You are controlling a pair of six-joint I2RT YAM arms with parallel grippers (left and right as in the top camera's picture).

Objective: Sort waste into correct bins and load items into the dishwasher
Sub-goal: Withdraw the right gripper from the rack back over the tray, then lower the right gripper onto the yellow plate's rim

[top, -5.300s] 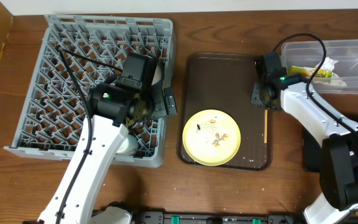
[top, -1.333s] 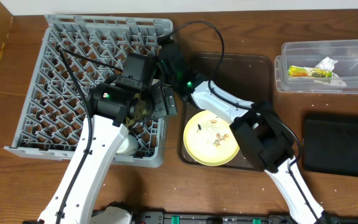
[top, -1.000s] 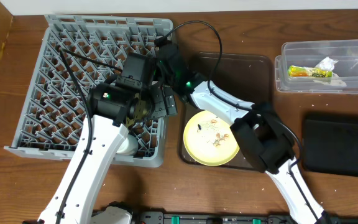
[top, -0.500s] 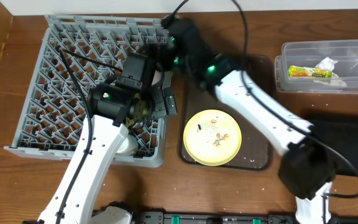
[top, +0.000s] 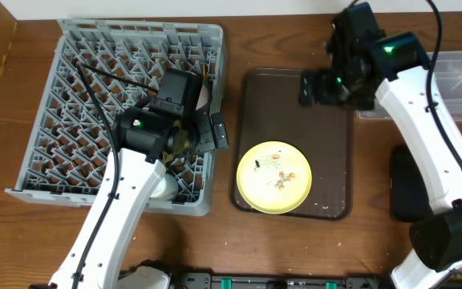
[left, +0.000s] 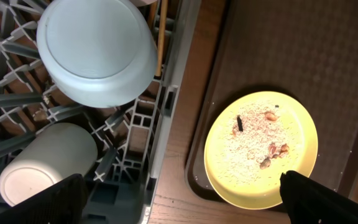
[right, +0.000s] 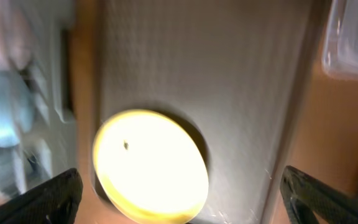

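Rack (left: 166,118): grey, holding upturned blue bowl (left: 98,53), white cup (left: 45,165), two chopsticks (left: 161,37).
Tray (left: 260,50): brown, just beside rack.
Plate (left: 222,177): yellow, on tray, carrying crumbs (left: 253,146).

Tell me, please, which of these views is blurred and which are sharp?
Right wrist: heavily motion-blurred, the plate a washed-out glowing smear, tray streaked. Left wrist: crisp, crumbs on the plate clearly resolved. Overhead: sharp and evenly lit, rack pegs distinct.

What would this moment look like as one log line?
left pincer: open | right pincer: open above brown tray | yellow plate: on tray, with crumbs | blue bowl: in grey rack
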